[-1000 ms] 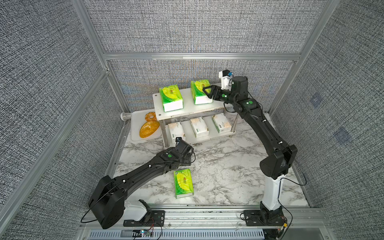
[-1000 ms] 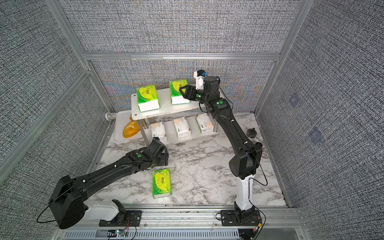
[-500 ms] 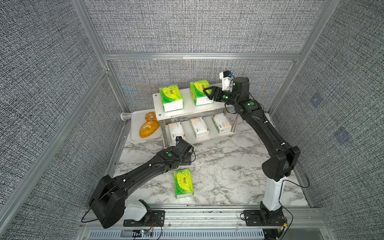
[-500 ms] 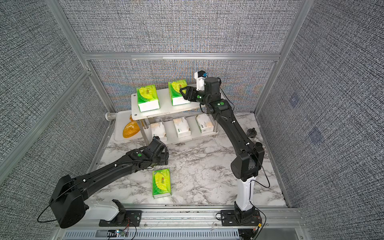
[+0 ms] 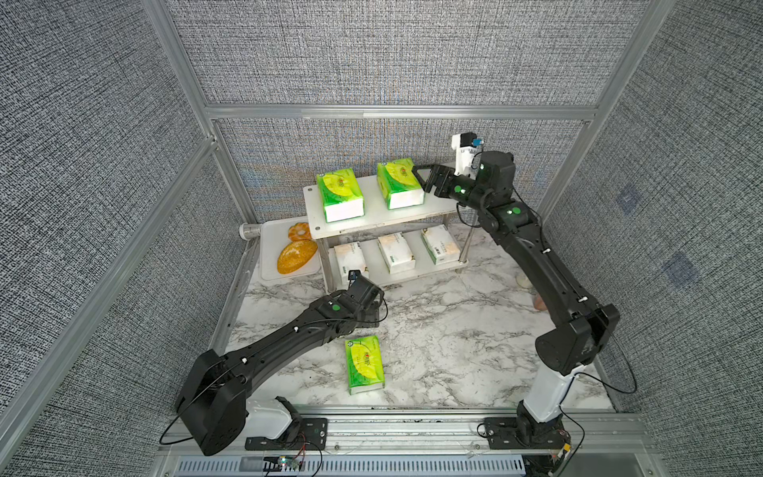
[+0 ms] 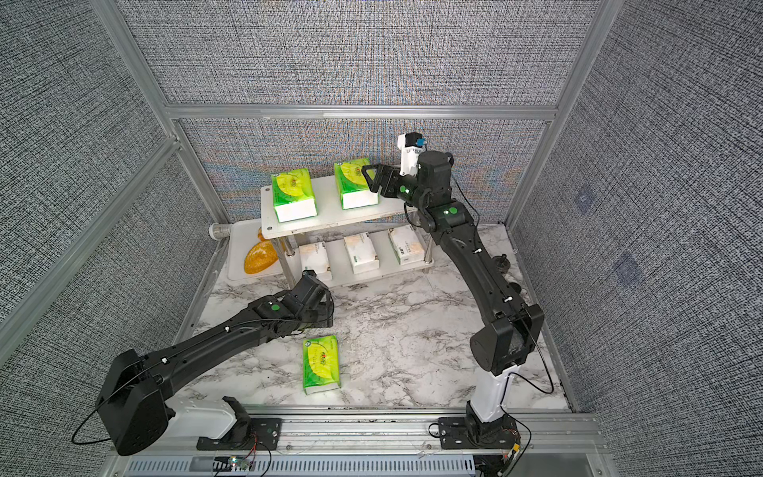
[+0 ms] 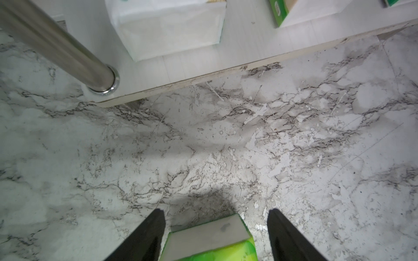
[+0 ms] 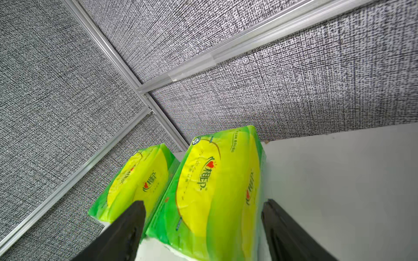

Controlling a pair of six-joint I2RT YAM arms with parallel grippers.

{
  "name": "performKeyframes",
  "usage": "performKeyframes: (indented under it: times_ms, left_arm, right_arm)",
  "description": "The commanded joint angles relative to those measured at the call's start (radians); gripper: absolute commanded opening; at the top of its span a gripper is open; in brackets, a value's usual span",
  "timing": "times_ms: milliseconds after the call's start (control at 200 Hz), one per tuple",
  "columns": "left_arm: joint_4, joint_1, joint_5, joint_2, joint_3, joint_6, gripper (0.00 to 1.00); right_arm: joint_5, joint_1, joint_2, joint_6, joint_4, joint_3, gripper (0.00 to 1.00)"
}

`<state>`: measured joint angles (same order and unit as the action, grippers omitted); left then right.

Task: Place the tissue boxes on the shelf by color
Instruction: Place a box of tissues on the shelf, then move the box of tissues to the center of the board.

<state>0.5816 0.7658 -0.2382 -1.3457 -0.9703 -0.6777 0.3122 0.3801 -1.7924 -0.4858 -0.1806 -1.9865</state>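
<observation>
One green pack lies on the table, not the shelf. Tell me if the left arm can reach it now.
Probably yes. The left pincer hangs open over one end of the green pack, nothing lies between them, and the right arm is up at the shelf.

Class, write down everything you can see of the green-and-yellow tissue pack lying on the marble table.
The tissue pack is a soft rectangular packet in glossy green film with a yellow patch, small red mark and white ends. It lies flat, printed face up, on the marble table, before the shelf and apart from it. The left gripper hangs over its far end, fingers open either side; contact cannot be told.
</observation>
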Motion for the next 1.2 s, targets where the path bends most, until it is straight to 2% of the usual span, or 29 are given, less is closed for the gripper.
performKeyframes:
  times_ms: [0, 290, 445, 546, 721, 816, 956, 1076, 1196]
  left_arm:
    - [0.035, 0.0, -0.023, 0.02, -0.002, 0.007, 0.77]
    - [0.113, 0.002, 0.077, 0.142, 0.086, 0.007, 0.76]
    - [0.138, 0.013, 0.134, 0.212, 0.178, -0.041, 0.76]
    - [0.143, 0.028, 0.168, 0.254, 0.232, -0.101, 0.77]
    - [0.115, 0.065, 0.176, 0.287, 0.316, -0.19, 0.77]
    - [0.011, 0.074, 0.226, 0.262, 0.373, -0.222, 0.76]
    - [-0.173, 0.108, 0.268, 0.184, 0.42, -0.268, 0.69]
    - [-0.29, 0.14, 0.27, 0.116, 0.399, -0.292, 0.65]
    - [-0.328, 0.17, 0.244, 0.022, 0.312, -0.298, 0.65]
  right_arm:
    - [-0.04, -0.001, 0.078, 0.003, 0.07, 0.107, 0.86]
    - [-0.082, 0.039, 0.419, 0.081, 0.051, 0.517, 0.87]
    - [-0.09, 0.117, 0.58, 0.115, 0.021, 0.744, 0.87]
    - [-0.089, 0.182, 0.63, 0.122, -0.001, 0.853, 0.87]
    - [-0.092, 0.291, 0.633, 0.086, 0.048, 1.026, 0.87]
    - [-0.072, 0.315, 0.585, 0.07, 0.074, 1.089, 0.87]
    - [-0.036, 0.337, 0.515, 0.027, 0.185, 1.178, 0.87]
    - [-0.02, 0.338, 0.464, 0.004, 0.233, 1.251, 0.87]
    - [-0.014, 0.329, 0.454, -0.015, 0.256, 1.296, 0.88]
